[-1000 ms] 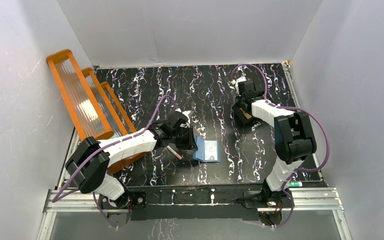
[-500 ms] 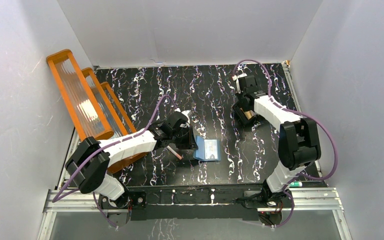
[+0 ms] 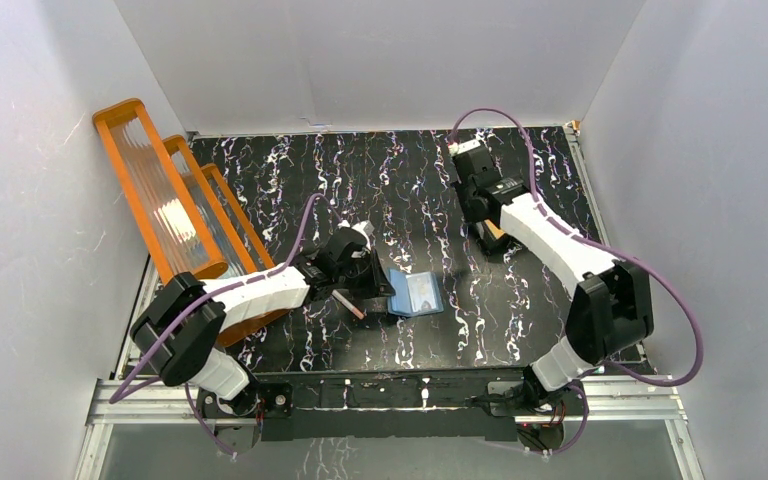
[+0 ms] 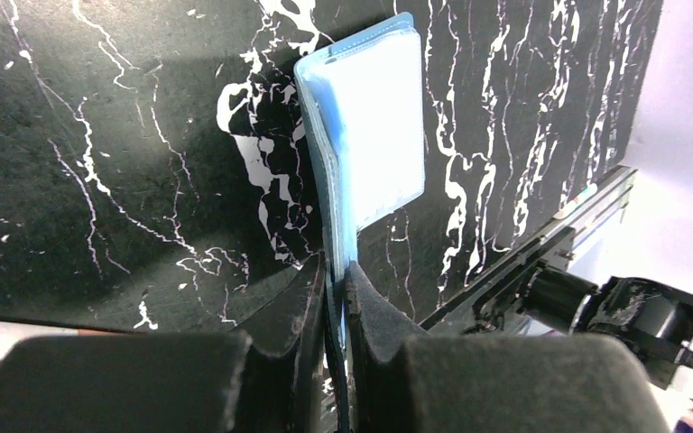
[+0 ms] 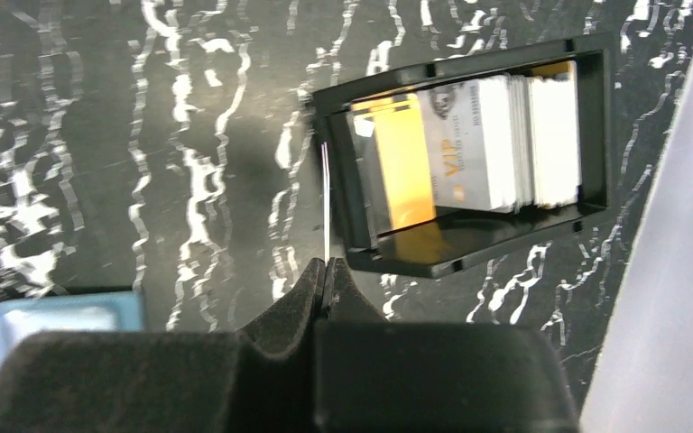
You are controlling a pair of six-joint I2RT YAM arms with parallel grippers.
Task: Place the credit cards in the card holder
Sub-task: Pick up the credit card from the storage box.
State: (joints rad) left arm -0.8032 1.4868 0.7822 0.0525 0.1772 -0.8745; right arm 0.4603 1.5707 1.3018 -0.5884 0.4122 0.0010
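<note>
The black marbled table (image 3: 360, 170) carries the orange rack (image 3: 165, 200) at its left. The black tray (image 5: 469, 257) stands the credit cards (image 5: 487, 144) on edge, presumably so fingers can draw one out. The card holder (image 4: 379, 117) lies near the table's front, and the left gripper (image 4: 336, 271) pinches its cover, likely to prop the pockets open. The right gripper (image 5: 325, 263), pressed together, nips a single card (image 5: 325, 198) edge-on beside the tray.

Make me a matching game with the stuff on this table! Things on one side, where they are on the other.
1 card holder
2 black tray
3 orange rack
4 single credit card

A at the left edge of the table
B holding stacked cards
C pinched by the right gripper
D pinched by the left gripper

Pairs: 1-D, 2-B, 3-A, 4-C
</note>
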